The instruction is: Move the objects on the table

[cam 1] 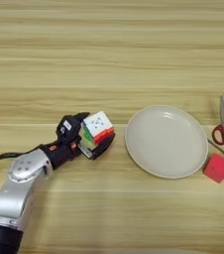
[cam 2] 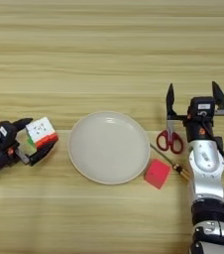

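The far wooden table [cam 1: 109,44] lies bare. Near, the round off-white plate [cam 1: 166,141] and small red block [cam 2: 157,174] block the way.

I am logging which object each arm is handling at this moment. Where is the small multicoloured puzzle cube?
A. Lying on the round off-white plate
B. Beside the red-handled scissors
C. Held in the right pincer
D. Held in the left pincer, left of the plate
D: the small multicoloured puzzle cube sits between the black fingers of the left pincer, left of the round off-white plate, which holds nothing.
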